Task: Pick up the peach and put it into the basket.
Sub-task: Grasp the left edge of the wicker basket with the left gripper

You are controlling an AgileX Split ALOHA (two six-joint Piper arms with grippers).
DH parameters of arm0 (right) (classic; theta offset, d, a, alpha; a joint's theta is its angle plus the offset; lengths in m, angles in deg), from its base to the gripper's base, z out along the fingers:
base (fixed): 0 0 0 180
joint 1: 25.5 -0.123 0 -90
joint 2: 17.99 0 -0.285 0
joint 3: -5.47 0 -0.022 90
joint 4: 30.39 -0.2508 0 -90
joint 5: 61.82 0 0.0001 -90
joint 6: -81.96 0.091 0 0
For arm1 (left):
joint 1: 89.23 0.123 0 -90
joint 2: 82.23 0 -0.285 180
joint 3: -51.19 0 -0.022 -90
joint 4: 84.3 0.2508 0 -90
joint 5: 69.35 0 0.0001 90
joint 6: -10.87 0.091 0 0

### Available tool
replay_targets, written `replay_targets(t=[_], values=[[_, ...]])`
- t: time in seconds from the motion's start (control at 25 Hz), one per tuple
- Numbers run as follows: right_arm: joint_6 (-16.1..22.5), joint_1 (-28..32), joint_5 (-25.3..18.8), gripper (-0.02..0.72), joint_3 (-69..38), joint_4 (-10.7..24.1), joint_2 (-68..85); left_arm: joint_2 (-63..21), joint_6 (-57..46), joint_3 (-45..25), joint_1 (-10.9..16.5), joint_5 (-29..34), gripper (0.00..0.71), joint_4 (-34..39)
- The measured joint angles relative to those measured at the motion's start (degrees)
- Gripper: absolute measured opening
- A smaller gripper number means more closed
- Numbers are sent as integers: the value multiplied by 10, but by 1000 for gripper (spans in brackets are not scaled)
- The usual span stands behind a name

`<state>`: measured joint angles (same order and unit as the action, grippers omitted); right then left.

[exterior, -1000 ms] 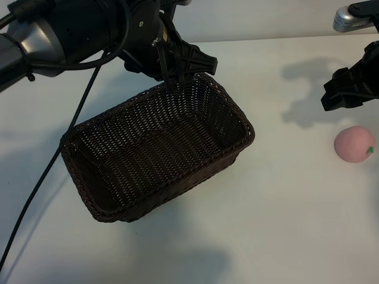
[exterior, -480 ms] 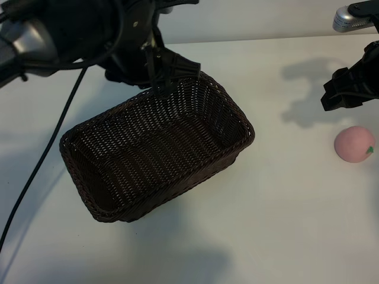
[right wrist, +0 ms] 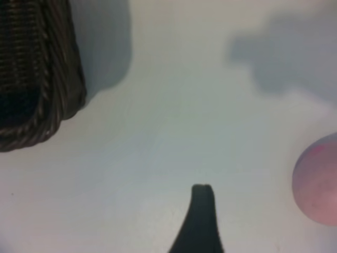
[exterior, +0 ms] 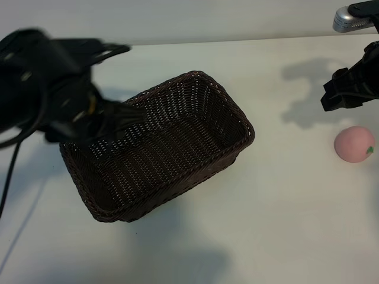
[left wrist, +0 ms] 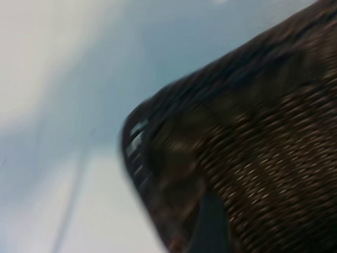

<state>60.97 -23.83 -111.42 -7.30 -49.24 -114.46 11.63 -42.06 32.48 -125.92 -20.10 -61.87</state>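
The peach (exterior: 354, 144) lies on the table (exterior: 284, 225) right of the basket (exterior: 237, 148), the right gripper (exterior: 349, 89) poised above (jaws closed, empty), the left gripper (exterior: 112, 118), equally closed and empty, at the basket's far-left rim.

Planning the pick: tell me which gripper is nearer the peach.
Right. The right gripper hangs just above the peach; the left gripper is across the table, over the basket's far end.
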Motion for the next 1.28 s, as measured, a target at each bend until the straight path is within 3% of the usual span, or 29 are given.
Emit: replay_targets(t=[0.4,0.64,0.96,1.28], values=[[3,0,0,595,0,0,0,-70,-130,-133,0,-47,584,7],[4,0,-2,595,0,0,0,-70,-171,-168,10,-94,584,7],[4,0,-3,595,0,-1,0,-70,-177,-186,62,-143,584,8],[4,0,-5,595,0,-1,0,-27,-182,-186,63,-188,584,7]])
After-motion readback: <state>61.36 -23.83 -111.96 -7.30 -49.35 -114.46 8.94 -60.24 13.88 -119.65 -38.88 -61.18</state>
